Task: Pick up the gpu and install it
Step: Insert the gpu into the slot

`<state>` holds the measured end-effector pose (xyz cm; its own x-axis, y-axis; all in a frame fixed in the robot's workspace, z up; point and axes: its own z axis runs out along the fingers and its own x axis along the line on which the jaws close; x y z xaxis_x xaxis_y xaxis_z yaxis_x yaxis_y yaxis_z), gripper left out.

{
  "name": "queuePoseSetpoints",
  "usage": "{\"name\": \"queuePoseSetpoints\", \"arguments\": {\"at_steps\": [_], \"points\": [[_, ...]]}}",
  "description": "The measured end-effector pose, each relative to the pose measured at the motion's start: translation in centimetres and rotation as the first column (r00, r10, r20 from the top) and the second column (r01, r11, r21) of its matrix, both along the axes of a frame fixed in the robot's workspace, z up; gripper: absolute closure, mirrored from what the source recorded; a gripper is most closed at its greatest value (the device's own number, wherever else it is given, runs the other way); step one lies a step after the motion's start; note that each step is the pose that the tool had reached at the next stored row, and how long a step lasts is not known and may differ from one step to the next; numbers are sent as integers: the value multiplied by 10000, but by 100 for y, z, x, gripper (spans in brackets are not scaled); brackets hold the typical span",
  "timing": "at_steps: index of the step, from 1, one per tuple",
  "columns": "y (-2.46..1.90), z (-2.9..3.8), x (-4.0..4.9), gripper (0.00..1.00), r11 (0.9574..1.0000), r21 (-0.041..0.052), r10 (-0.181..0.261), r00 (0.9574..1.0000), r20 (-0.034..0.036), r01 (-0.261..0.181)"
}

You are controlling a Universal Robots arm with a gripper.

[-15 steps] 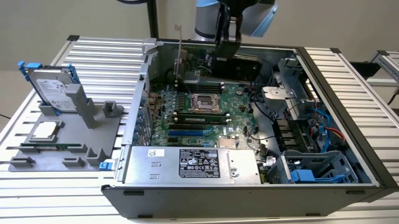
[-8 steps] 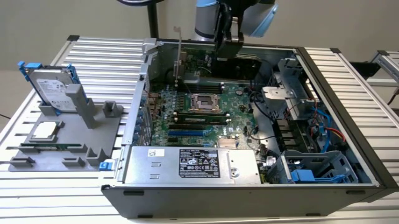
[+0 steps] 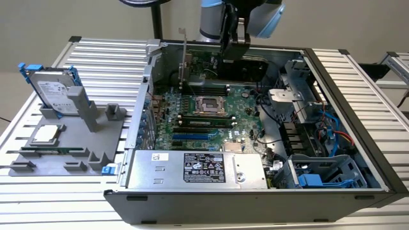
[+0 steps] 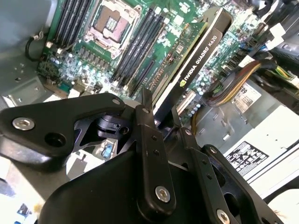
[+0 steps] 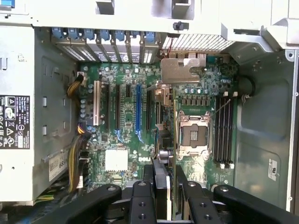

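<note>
Pincer pinching gpu on edge above motherboard. Risk: card comes down askew, bracket snags case wall, card twists in grip.

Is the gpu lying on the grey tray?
No, the second wrist view shows the gripper clamping the gpu above the motherboard.

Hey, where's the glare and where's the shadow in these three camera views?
Exterior view: even light, the ribbed aluminium table bright, the open dark-grey computer case dimmer inside. Second wrist view: the black hand gripping the flat black-and-green gpu is in shadow; the silver power supply box glares white. First wrist view: the pale case frame washes out.
</note>
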<state>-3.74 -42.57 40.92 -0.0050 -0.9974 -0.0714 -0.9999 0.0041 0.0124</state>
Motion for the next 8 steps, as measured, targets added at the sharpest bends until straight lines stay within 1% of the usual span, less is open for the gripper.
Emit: {"name": "queuePoseSetpoints", "arguments": {"at_steps": [2, 3, 4, 5, 8], "points": [[0, -11, -1, 100, 10000, 1, -2, 9998, 217, 2], [0, -24, -3, 100, 10000, 2, -2, 9991, 417, 2], [0, -35, -4, 100, 10000, 3, -1, 9988, 492, 1], [1, -45, -9, 100, 10000, 2, -2, 9986, 529, 2], [4, -73, -34, 100, 10000, 2, -2, 9985, 553, 2]]}}
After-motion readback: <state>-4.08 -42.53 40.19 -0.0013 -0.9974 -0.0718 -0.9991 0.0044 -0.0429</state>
